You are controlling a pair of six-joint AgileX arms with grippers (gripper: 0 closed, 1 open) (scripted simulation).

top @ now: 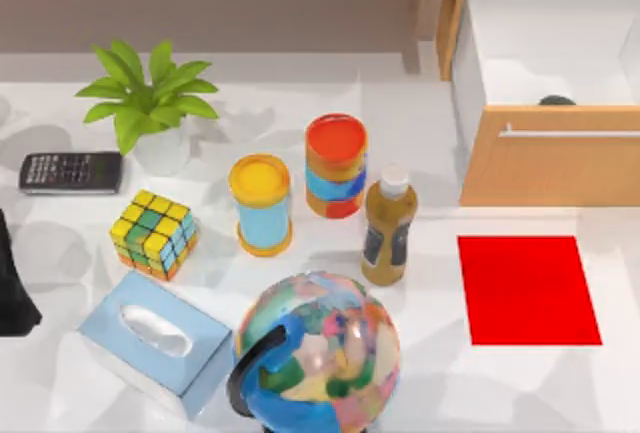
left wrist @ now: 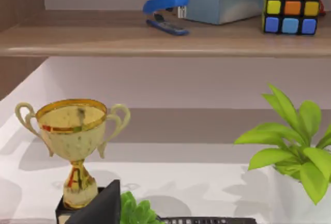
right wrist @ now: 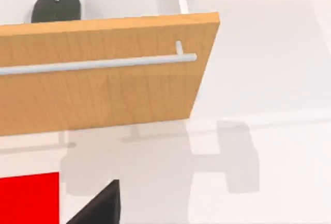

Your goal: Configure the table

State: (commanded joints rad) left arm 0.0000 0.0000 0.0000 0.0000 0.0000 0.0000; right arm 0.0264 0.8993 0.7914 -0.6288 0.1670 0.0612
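- Top view, nearest first, placing things by the red mat (top: 528, 289): the multicoloured globe (top: 322, 353) stands at the near edge, well to the mat's left, with the blue tissue box (top: 155, 343) further left again.
- The brown bottle (top: 388, 227) stands upright just left of the mat; beyond it to the left are the yellow-topped can (top: 261, 203), the red-topped can (top: 336, 165) and the puzzle cube (top: 153, 234).
- Further back and far left of the mat are the remote control and the potted plant (top: 148, 101).
- Directly behind the mat the wooden drawer (top: 548, 153) stands pulled open, with a dark, mouse-like object (right wrist: 56, 5) lying inside it.
- All of this rests on the white table (top: 430, 383), which stretches under and around the mat.
- Risk, as I judge it: the cans, bottle and globe stand close together, so an arm reaching among them could tip the tall bottle or roll the globe onto the mat; the open drawer front also juts toward the mat and could catch the right arm.
- The left gripper (left wrist: 101, 206) shows as a dark tip in the left wrist view, near a gold trophy (left wrist: 75, 141); the right gripper (right wrist: 101, 206) hangs over the bare table to the right of the mat. I cannot tell how far either is open; neither seems to hold or touch anything.
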